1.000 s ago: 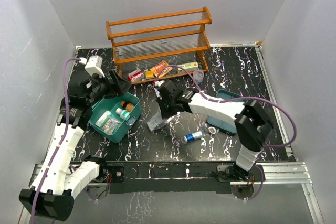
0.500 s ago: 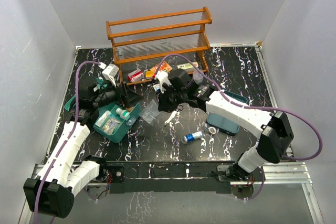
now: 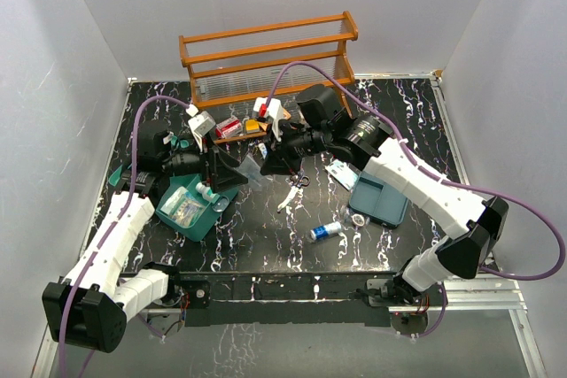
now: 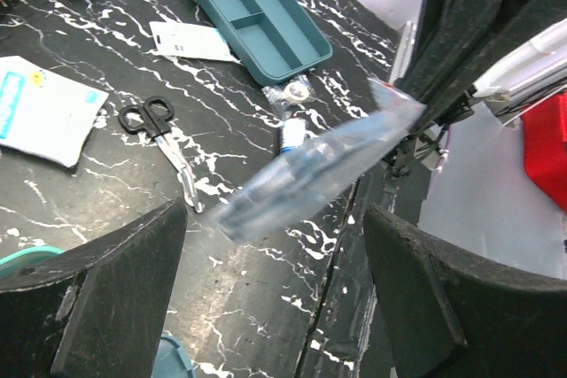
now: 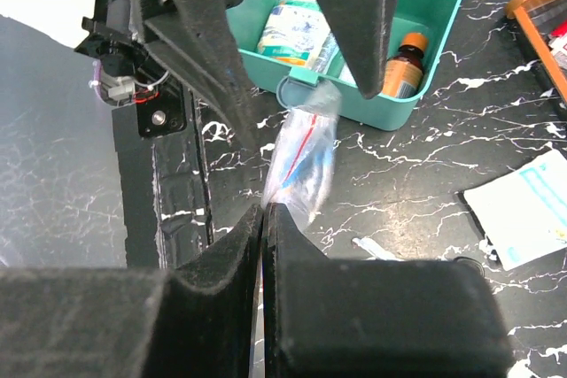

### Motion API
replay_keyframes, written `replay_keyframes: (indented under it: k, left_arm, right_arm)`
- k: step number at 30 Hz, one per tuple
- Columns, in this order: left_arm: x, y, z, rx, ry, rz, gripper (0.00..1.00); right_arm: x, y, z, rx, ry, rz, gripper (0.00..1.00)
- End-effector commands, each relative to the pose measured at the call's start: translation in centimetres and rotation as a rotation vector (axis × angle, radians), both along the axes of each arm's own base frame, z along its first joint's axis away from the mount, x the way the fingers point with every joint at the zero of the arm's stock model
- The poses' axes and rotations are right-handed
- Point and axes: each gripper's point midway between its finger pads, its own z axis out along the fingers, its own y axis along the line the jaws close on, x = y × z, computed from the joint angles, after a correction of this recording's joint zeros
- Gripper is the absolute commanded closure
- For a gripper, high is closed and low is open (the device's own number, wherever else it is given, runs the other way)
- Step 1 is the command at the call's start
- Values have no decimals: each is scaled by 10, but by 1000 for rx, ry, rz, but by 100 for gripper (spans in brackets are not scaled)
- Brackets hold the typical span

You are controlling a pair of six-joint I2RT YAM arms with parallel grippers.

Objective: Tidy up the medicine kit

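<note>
Now the medicine kit [image 5: 390,111] sits at middle left of the top view, with a brown bottle [image 5: 403,64] and a white bottle [image 3: 205,190] inside. The left end effector [image 4: 275,219] gapes wide, holding nothing. The right end effector [image 5: 264,214] pinches a clear bag [image 5: 301,152] beside it. It looks like a hand-over: the left one must close on the bag.

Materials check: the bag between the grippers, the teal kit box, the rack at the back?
Bag: thin clear plastic film, see-through, crinkled and glossy.
Medicine kit: probably moulded plastic, with uniform teal colour, smooth satin walls and a rounded rim.
Rack: the orange-brown frame looks like varnished wood. The ribbed clear panels could be acrylic or glass.
</note>
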Motion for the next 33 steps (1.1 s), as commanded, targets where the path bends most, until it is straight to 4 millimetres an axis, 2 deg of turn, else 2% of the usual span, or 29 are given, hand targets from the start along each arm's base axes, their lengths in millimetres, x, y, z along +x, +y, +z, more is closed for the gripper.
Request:
replay_keyframes:
  k: [1, 5, 8, 10, 13, 22, 24, 29, 33]
  left_arm:
    - [4, 8, -1, 71, -83, 20, 20]
    - [11, 14, 5, 109, -171, 60, 20]
    - [-13, 0, 22, -1, -196, -104, 20]
    - [-32, -8, 31, -86, -142, -226, 20]
    - [-42, -10, 27, -129, -55, -301, 22]
    - [-51, -10, 19, -140, -30, -341, 28]
    - [-52, -10, 16, -135, -26, -336, 34]
    - [-56, -10, 14, -144, 1, -346, 66]
    - [-60, -8, 10, -134, 9, -340, 80]
  right_arm:
    - [-4, 2, 16, 28, -27, 57, 100]
    - [-5, 2, 14, 21, -33, 75, 100]
    - [-11, 2, 15, 27, -24, 109, 100]
    - [-13, 3, 16, 32, -15, 128, 100]
    - [-18, 6, 19, 47, -3, 152, 100]
    - [-19, 13, 24, 75, 24, 184, 100]
    - [-20, 15, 24, 80, 30, 192, 100]
    - [-19, 19, 24, 87, 46, 197, 100]
    - [-19, 19, 23, 85, 52, 194, 100]
